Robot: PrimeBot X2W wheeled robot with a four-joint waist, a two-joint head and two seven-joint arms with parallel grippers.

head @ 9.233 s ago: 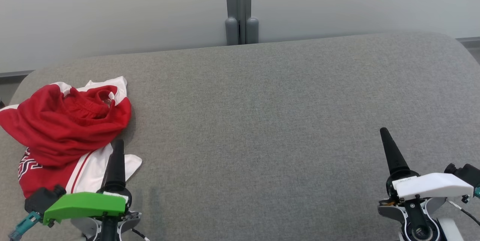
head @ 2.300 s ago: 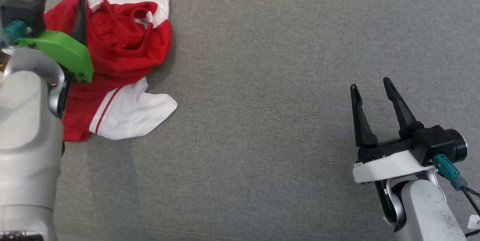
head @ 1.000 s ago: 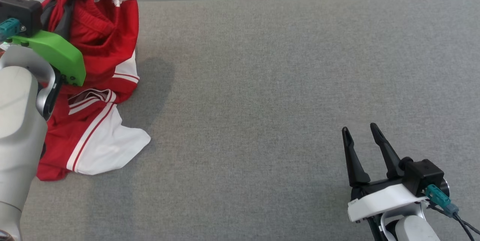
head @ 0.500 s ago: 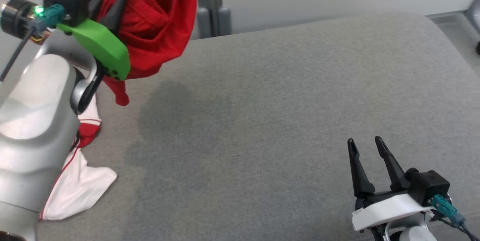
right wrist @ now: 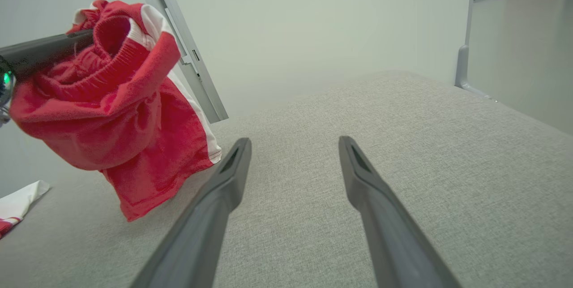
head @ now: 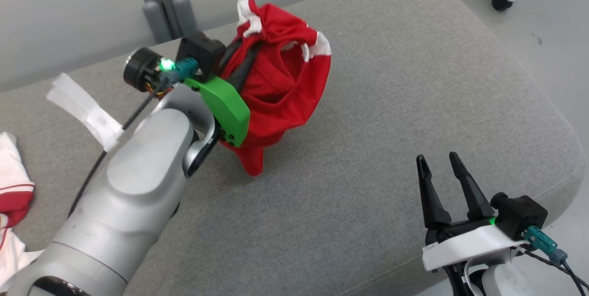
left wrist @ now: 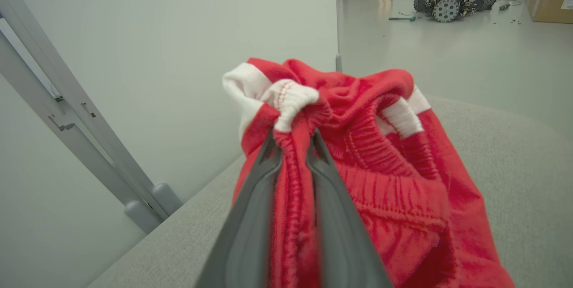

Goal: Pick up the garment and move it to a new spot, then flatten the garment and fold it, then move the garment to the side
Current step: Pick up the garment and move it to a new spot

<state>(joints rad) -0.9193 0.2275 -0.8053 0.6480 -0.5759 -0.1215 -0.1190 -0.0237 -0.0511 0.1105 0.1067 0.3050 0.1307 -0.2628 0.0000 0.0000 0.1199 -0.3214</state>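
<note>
Grey fabric covers the broad cushion [head: 391, 116]. At the cushion's near edge the right gripper [head: 436, 157] waits, its 2 fingers spread wide and empty, probably kept free for flattening. Above the cushion's middle the left gripper [left wrist: 294, 138] pinches the red garment [head: 280, 89] by its bunched waistband, which looks like a lift for carrying it to a new spot.

L gripper [left wrist: 294, 138] raised, fingers pinched together, R gripper [head: 436, 157] low, fingers spread wide
</note>
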